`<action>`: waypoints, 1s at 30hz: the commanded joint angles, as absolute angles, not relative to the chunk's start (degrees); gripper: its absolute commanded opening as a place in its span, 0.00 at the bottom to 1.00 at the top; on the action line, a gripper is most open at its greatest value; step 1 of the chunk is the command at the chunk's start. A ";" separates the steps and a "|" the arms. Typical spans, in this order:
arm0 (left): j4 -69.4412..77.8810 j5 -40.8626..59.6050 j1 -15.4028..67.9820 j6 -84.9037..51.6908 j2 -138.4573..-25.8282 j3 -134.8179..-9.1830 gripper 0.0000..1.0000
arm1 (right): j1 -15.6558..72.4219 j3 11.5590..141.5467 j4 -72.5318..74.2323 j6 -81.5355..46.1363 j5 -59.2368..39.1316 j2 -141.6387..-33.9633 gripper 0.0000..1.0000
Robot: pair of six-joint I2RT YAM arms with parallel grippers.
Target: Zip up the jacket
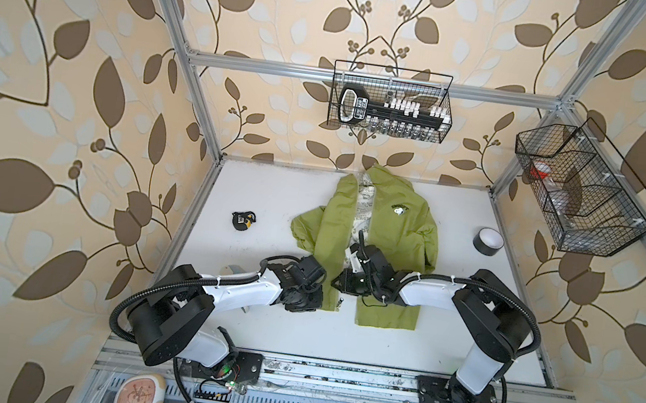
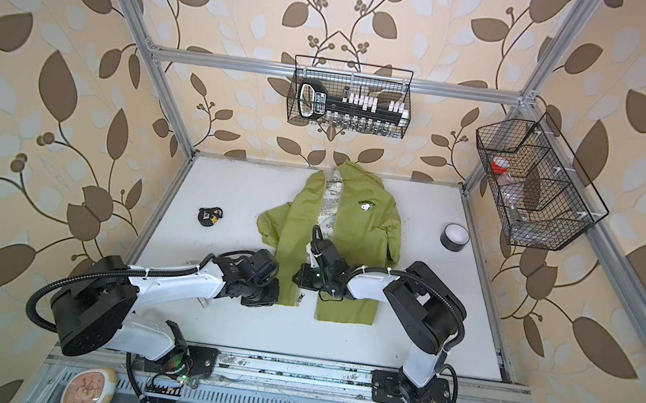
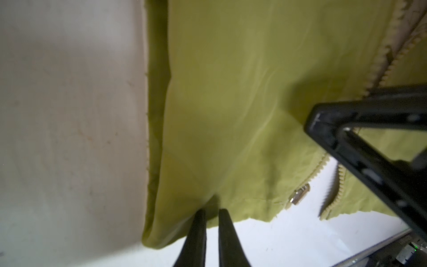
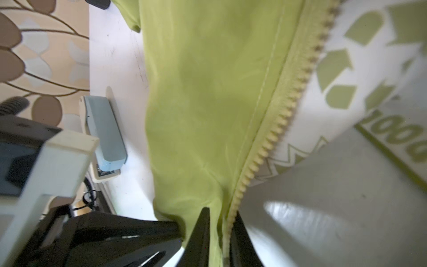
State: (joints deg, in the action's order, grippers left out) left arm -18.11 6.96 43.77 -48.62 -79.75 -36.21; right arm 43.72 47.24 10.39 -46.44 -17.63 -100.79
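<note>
The lime-green jacket [image 1: 396,236] lies open on the white table [image 1: 255,190], its pale printed lining [image 4: 335,76] showing between the front panels. My left gripper [image 3: 211,211] is shut on the bottom hem of the jacket's left panel [image 3: 231,115], and in a top view it sits at that panel's lower corner [image 1: 319,300]. The metal zipper slider [image 3: 299,196] rests at the hem just beside it. My right gripper [image 4: 220,215] reaches across the middle [image 1: 336,283] and is closing on the toothed zipper edge [image 4: 277,124] of the same panel, a little above the slider.
A blue-grey stapler [image 4: 104,134] lies beside my left arm. A black tape measure [image 1: 242,220] sits left of the jacket and a roll of black tape [image 1: 488,240] to its right. Wire baskets [image 1: 390,102] [image 1: 582,188] hang on the back and right walls.
</note>
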 commanded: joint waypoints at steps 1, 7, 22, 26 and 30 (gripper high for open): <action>-18.28 4.84 43.03 -48.69 -76.70 -36.13 0.15 | 44.11 47.12 9.09 -46.27 -18.24 -97.01 0.10; -18.11 5.53 42.24 -48.47 -72.82 -36.29 0.22 | 45.61 50.79 2.23 -44.06 -15.23 -95.10 0.00; -0.30 12.34 42.27 -55.36 -46.31 -22.64 0.81 | 42.90 66.61 -5.07 -49.73 -15.20 -94.02 0.00; 4.12 12.34 42.46 -52.83 -46.41 -21.47 0.83 | 42.28 69.85 -5.72 -51.56 -16.08 -93.70 0.00; 13.37 9.42 43.64 -50.22 -48.28 -19.79 0.81 | 41.77 70.91 -5.79 -52.94 -16.74 -93.04 0.00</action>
State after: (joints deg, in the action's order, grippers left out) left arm 2.94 11.20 42.83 -53.34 -47.55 -20.80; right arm 42.17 69.25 -4.19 -50.65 -16.12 -94.48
